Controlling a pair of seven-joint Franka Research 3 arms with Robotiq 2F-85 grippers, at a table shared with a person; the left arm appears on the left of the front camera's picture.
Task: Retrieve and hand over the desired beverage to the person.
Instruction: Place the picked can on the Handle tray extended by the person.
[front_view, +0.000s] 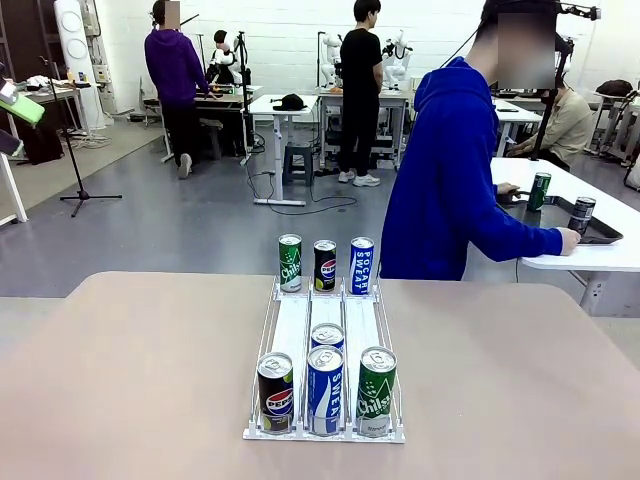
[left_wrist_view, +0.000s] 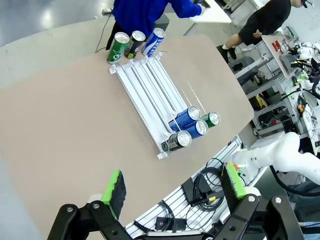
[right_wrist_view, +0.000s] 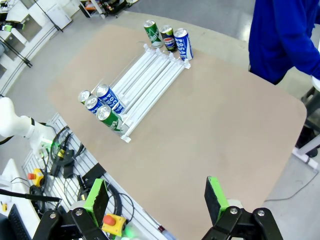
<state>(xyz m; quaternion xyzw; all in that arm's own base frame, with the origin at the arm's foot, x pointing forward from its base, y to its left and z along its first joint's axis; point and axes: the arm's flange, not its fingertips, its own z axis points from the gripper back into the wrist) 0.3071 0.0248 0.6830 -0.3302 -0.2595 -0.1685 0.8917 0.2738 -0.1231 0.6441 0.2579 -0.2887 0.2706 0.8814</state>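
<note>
On the worktop (front_view: 520, 380), your rack (front_view: 290, 330) holds four cans. Left pincer (left_wrist_view: 172, 192) and right pincer (right_wrist_view: 156, 199): both wide, empty.

The front camera sits high above the table's (front_view: 120, 380) near edge, facing across it. Both wrist cameras hang high off opposite near corners, looking down; all three share the can rack (front_view: 325, 345).

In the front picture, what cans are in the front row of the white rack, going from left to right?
Pepsi can → Pocari Sweat can → Chilsung cider can, all standing at the near end of the white rack.
</note>
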